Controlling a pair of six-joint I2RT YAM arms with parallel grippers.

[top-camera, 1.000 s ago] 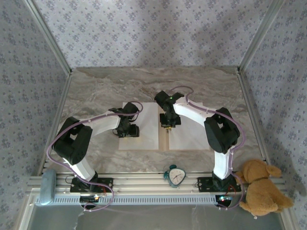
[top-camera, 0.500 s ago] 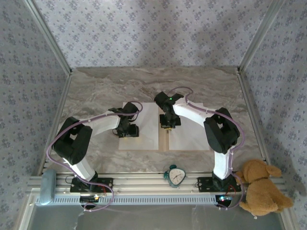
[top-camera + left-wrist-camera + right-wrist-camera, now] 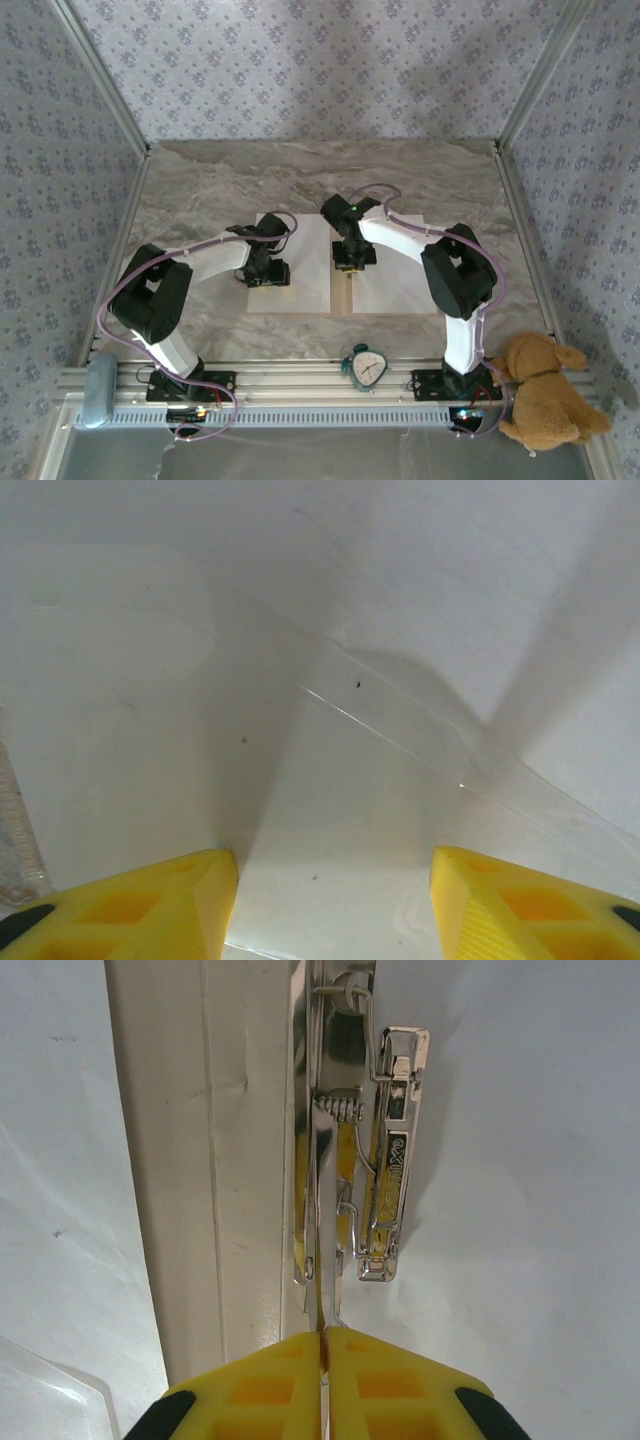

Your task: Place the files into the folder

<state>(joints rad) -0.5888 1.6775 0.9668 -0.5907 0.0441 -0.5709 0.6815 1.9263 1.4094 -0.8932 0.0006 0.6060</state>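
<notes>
The right gripper (image 3: pixel 323 1345) has its fingers pressed together on the thin steel lever of the metal clip (image 3: pixel 392 1150), at the spine of the folder (image 3: pixel 210 1160). The left gripper (image 3: pixel 335 880) has its fingers spread, holds nothing, and sits low over the left sheet. The folder lies open and flat on the table (image 3: pixel 200 190). The files (image 3: pixel 305 270) rest on it, one sheet each side of the tan spine.

Handling: the sheets appear light, limp and slick, and likely to slide or buckle under side load. Press them flat from above or pinch a free edge. The clip looks stiff and sprung, so grip its lever squarely; a slip would probably let it snap back
</notes>
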